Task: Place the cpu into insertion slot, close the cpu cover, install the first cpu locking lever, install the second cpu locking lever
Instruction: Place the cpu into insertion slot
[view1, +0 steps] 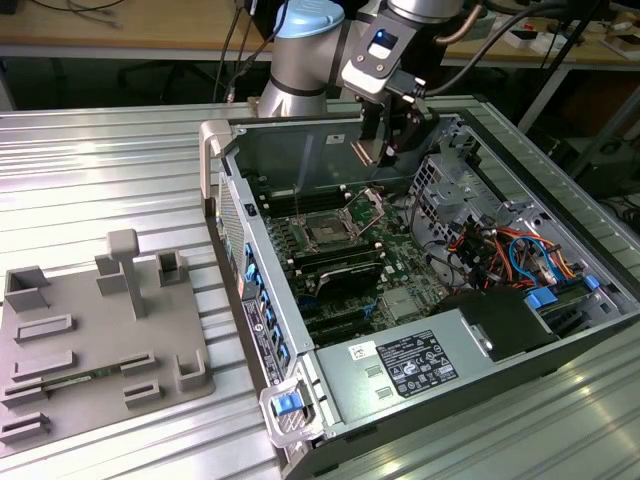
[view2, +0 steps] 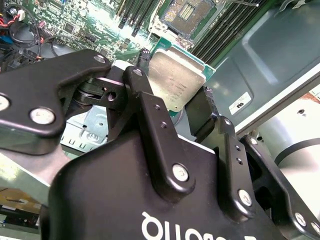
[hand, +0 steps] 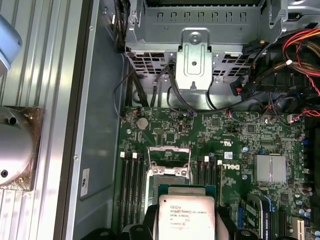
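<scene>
Gripper (view2: 174, 84) is clamped on opposite edges of the cpu (view2: 172, 70), silver top showing. The chip hangs in the air over the motherboard (hand: 240, 140) inside the open computer case (view1: 300, 150). It is near the insertion slot (view1: 327, 232), not in it; the slot sits bare. The cpu cover (view1: 367, 205) stands flipped up at the slot's edge, toward the exterior view's right.
</scene>
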